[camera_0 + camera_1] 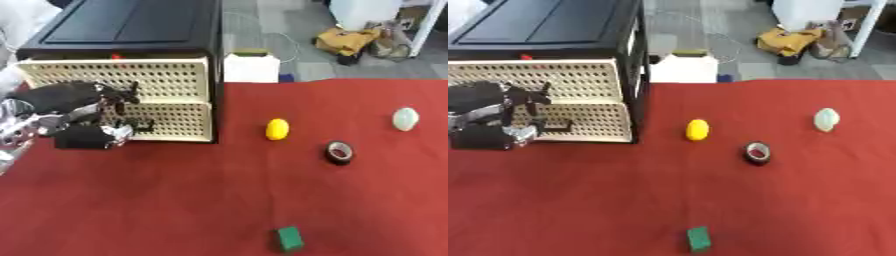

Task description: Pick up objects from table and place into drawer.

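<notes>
A black cabinet [131,25] stands at the table's far left, with two cream perforated drawer fronts: an upper one [171,75] and a lower one [179,122]. My left hand [66,100] is in front of the left part of the drawer fronts, with its fingers [115,107] partly open. On the red cloth lie a yellow oval object [277,129], a black tape roll [339,152], a pale green egg shape [405,119] and a green block [290,239]. My right hand shows in no view.
The red table [175,200] spreads wide between the cabinet and the loose objects. A white box [251,67] stands just behind the table's far edge, beside the cabinet. Clutter lies on the floor at the back right.
</notes>
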Controlling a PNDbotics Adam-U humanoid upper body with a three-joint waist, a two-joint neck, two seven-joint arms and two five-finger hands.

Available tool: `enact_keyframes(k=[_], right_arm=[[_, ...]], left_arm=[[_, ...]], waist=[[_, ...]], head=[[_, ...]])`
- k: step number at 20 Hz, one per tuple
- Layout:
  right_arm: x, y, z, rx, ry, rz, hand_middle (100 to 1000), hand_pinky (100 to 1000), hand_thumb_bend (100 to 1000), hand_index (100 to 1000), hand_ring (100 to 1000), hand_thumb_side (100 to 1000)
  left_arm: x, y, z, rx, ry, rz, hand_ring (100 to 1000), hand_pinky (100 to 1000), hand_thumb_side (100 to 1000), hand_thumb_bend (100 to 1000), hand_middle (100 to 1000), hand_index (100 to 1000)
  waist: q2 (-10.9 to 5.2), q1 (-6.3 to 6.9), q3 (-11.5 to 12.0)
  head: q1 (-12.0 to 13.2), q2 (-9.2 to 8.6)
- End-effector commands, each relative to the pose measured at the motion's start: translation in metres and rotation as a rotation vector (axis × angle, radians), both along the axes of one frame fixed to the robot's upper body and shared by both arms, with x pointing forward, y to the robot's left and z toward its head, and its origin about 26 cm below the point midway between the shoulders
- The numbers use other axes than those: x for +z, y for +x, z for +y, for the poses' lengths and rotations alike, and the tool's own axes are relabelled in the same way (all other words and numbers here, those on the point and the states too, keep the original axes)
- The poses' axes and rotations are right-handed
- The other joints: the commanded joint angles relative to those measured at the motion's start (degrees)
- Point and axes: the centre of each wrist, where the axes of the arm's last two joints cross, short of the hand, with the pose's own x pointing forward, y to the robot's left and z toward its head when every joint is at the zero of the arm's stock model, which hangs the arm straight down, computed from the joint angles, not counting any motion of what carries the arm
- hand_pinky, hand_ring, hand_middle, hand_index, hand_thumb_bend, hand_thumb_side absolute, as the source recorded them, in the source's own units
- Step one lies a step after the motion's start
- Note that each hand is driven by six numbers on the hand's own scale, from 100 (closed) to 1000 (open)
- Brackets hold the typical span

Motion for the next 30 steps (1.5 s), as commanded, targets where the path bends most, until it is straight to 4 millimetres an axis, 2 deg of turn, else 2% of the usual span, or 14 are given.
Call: enact_keyframes(k=[1, 10, 13, 16, 22, 25, 30], right_arm=[[0.01, -0.003, -0.002, -0.003, -0.01, -0.027, 568, 740, 132, 731, 621, 717], [0.01, -0.003, -0.002, -0.003, -0.006, -0.025, 567, 741, 132, 731, 621, 714], [0.01, -0.003, -0.002, -0.004, -0.006, -0.023, 567, 740, 131, 731, 621, 714], [0.01, -0.003, -0.003, -0.004, -0.005, -0.022, 568, 740, 126, 731, 622, 715], [0.011, -0.003, -0.003, -0.003, 0.001, -0.022, 570, 741, 116, 733, 624, 721], [0.01, -0.003, -0.004, -0.006, 0.009, -0.016, 570, 741, 116, 733, 623, 720], [0.008, -0.004, -0.005, -0.012, 0.019, -0.013, 576, 740, 107, 732, 626, 722]], left_arm=[[0.011, 0.0, 0.003, 0.01, -0.003, -0.027, 485, 294, 1000, 100, 870, 1000], [0.008, 0.008, 0.005, 0.014, -0.021, -0.042, 477, 295, 1000, 100, 915, 1000], [0.006, 0.005, 0.004, -0.002, -0.003, -0.036, 460, 293, 1000, 100, 761, 1000], [0.007, -0.008, -0.002, -0.057, 0.024, -0.033, 437, 282, 1000, 100, 618, 885], [0.022, -0.062, -0.021, -0.264, 0.009, -0.033, 395, 254, 1000, 100, 513, 767], [0.025, -0.066, -0.017, -0.379, -0.128, -0.066, 343, 232, 1000, 100, 490, 777], [0.021, -0.065, -0.009, -0.531, -0.582, -0.179, 346, 289, 1000, 100, 503, 796]], waist=[[-1.58, -0.1, -0.09], [-1.56, -0.18, -0.11], [-1.63, -0.16, -0.03], [-1.83, -0.22, 0.25], [-2.5, -0.59, 1.2], [-2.93, -0.93, 1.87], [-3.58, -1.54, 2.78]], head=[[0.23, -0.75], [0.29, -0.92], [0.28, -0.75], [0.2, -0.54], [-0.24, 0.06], [-0.67, 0.94], [-1.35, 1.84]])
